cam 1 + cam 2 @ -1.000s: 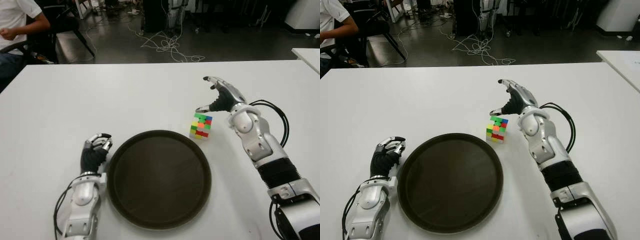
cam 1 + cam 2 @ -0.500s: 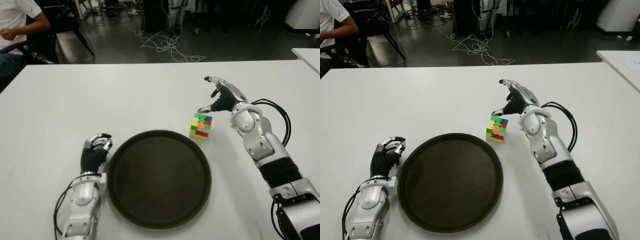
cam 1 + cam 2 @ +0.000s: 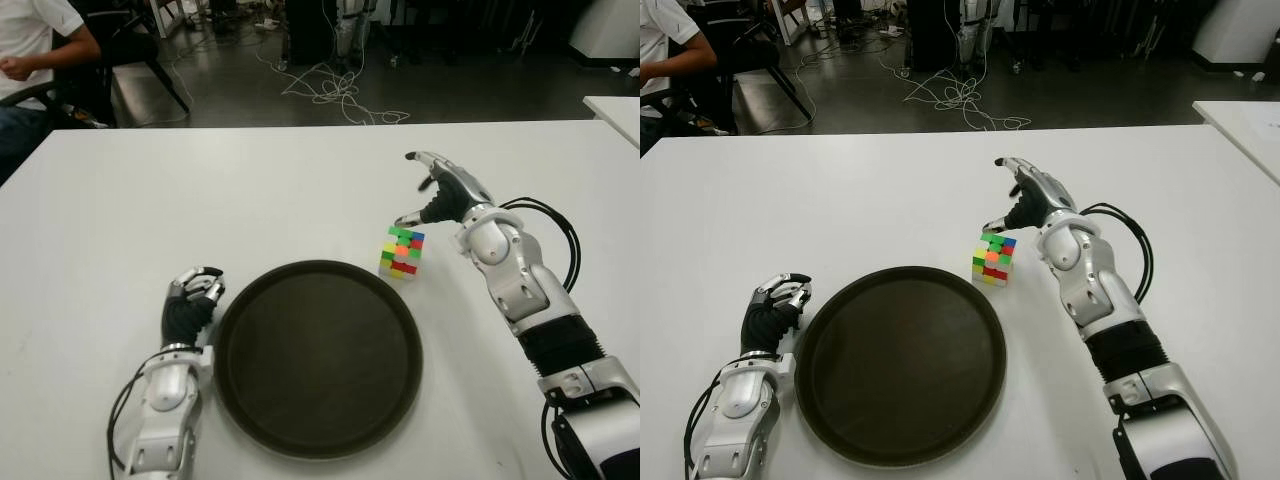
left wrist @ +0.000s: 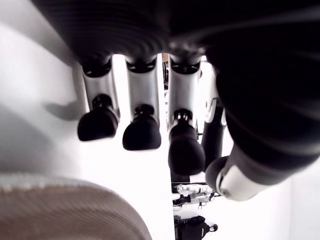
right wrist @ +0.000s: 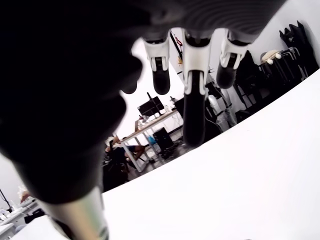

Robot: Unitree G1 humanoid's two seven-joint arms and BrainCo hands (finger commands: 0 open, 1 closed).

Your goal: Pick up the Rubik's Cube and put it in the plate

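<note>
While the Rubik's Cube (image 3: 401,251) stands on the white bench (image 3: 250,190), just beyond the far right rim of the dark round plate (image 3: 318,357), nothing lies in the plate itself. The cube is near the rim; whether the two touch cannot be told.

The right hand (image 3: 440,196) is placed just behind and to the right of the cube, palm turned toward it, with the fingers (image 5: 193,115) extended and spread (the right wrist view shows them straight, with only bench and room beyond them). The thumb tip shows just above the cube's top far edge; contact cannot be confirmed. The hand holds nothing.

The left hand (image 3: 191,298) shows beside the plate, on its left, near the rim. Its fingers (image 4: 142,134) are curled inward and empty, as the left wrist view confirms.

Beyond the far edge of the bench, loose cables (image 3: 335,92) lie on the floor, and a seated person (image 3: 35,55) shows at the far left.
</note>
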